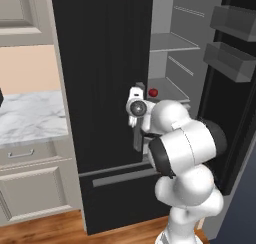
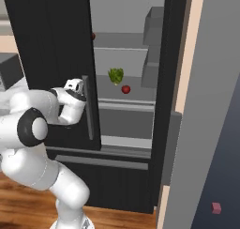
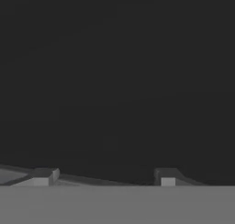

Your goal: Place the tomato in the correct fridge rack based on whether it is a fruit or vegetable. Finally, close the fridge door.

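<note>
Two grey fingertips (image 3: 43,175) of the end effector (image 3: 105,176) stand apart, holding nothing, against the black fridge door (image 1: 100,63). Behind it, the tomato (image 2: 125,89) sits on the fridge rack (image 2: 140,96) near its front lip, beside a green leafy bunch (image 2: 116,75).

My fingertips (image 3: 44,176) are just poking up at the bottom of the hand view, their lower parts cut off. In the left base view my own arm is hiding part of the fridge rack (image 1: 172,90), and the tomato (image 1: 153,92) is showing too small for any detail.
</note>
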{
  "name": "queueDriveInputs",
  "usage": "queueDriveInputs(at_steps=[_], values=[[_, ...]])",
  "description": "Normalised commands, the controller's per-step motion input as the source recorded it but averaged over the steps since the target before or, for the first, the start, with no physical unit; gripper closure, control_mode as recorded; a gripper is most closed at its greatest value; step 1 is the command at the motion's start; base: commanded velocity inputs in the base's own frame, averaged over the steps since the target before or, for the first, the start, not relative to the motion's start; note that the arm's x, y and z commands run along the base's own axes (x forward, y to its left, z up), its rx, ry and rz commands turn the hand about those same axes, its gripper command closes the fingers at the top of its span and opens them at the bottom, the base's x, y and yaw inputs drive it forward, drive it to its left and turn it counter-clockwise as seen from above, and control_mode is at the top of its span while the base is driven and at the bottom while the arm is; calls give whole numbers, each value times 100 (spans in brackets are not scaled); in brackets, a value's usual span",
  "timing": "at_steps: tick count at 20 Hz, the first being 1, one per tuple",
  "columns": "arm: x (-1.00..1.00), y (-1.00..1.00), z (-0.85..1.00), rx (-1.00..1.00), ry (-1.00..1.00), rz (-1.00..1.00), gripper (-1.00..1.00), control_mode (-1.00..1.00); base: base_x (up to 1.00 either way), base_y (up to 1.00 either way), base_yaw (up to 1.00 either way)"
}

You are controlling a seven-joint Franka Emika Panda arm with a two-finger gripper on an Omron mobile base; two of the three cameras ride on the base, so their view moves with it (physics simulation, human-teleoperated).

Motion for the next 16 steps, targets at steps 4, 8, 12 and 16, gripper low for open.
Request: queueDriveInputs(at_steps=[4, 8, 12, 16], values=[[22, 5, 15, -4, -6, 27, -100, -100, 0, 0, 0], [-3, 23, 79, -6, -18, 16, -100, -100, 0, 0, 0], [0, 43, 100, -4, -13, 11, -100, -100, 0, 0, 0], [0, 41, 100, -1, 1, 3, -100, -100, 0, 0, 0]])
